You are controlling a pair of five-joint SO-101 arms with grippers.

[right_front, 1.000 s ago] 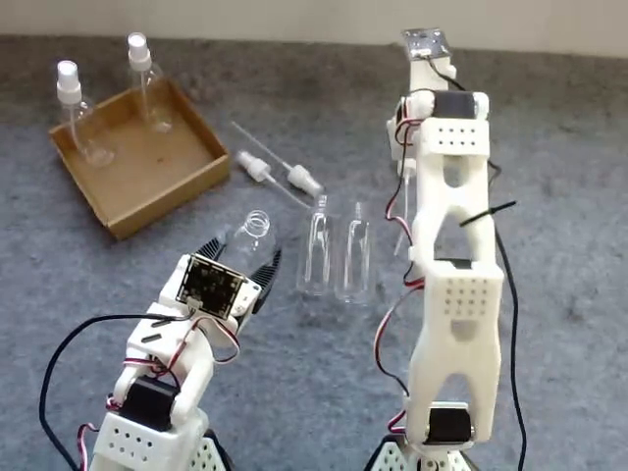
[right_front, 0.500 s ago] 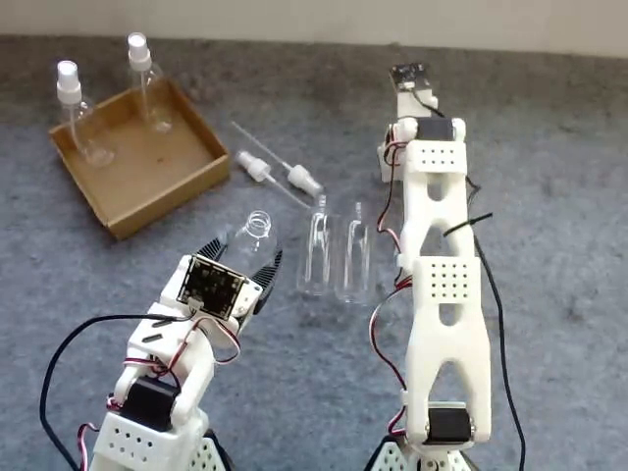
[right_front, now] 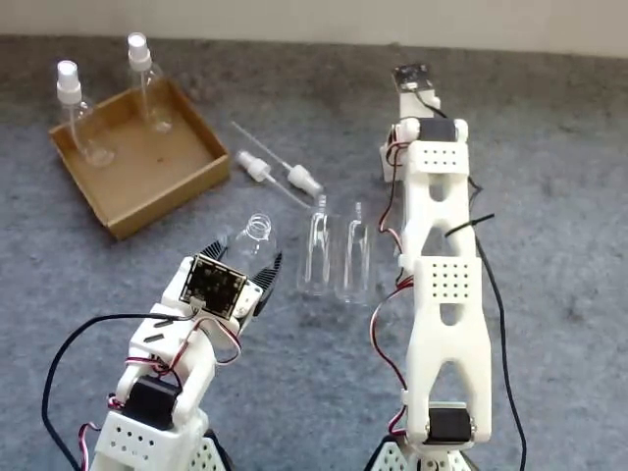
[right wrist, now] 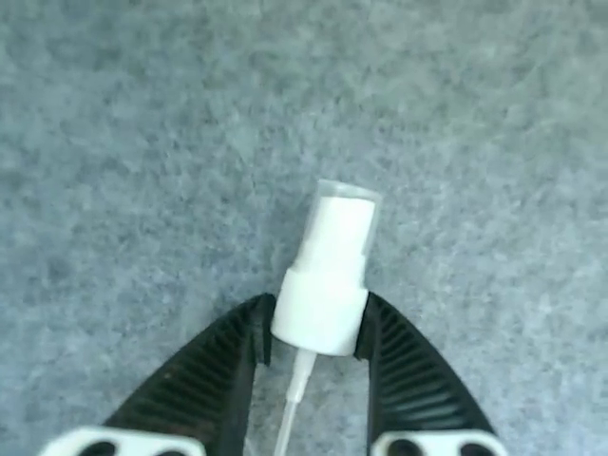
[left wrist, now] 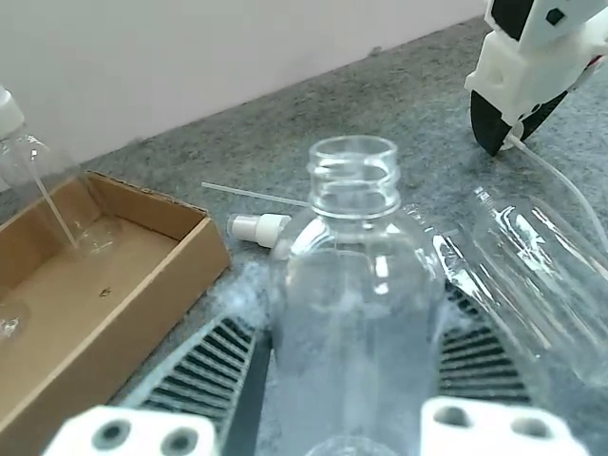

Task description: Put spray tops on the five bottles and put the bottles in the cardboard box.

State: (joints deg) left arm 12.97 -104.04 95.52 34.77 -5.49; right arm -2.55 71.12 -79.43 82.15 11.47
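Observation:
My left gripper (right_front: 242,258) (left wrist: 351,366) is shut on a clear open-necked bottle (right_front: 253,235) (left wrist: 356,304), held upright near the table's front. My right gripper (right wrist: 313,328) (right_front: 390,162), farther back, is shut on a white spray top (right wrist: 323,294) whose thin tube stretches along the carpet; it appears in the left wrist view (left wrist: 508,109) too. Two more open bottles (right_front: 317,257) (right_front: 353,263) lie side by side between the arms. Two loose spray tops (right_front: 257,169) (right_front: 304,180) lie behind them. The cardboard box (right_front: 167,211) (left wrist: 142,313) holds two capped bottles (right_front: 80,123) (right_front: 147,93).
Grey carpet covers the table. The box sits at the back left, with a pale wall behind. The right arm's long white links (right_front: 446,294) and black cable (right_front: 505,294) stretch over the right half. A black cable (right_front: 59,363) loops beside the left arm.
The right arm has come down to the spray top. The left gripper and its bottle have barely moved.

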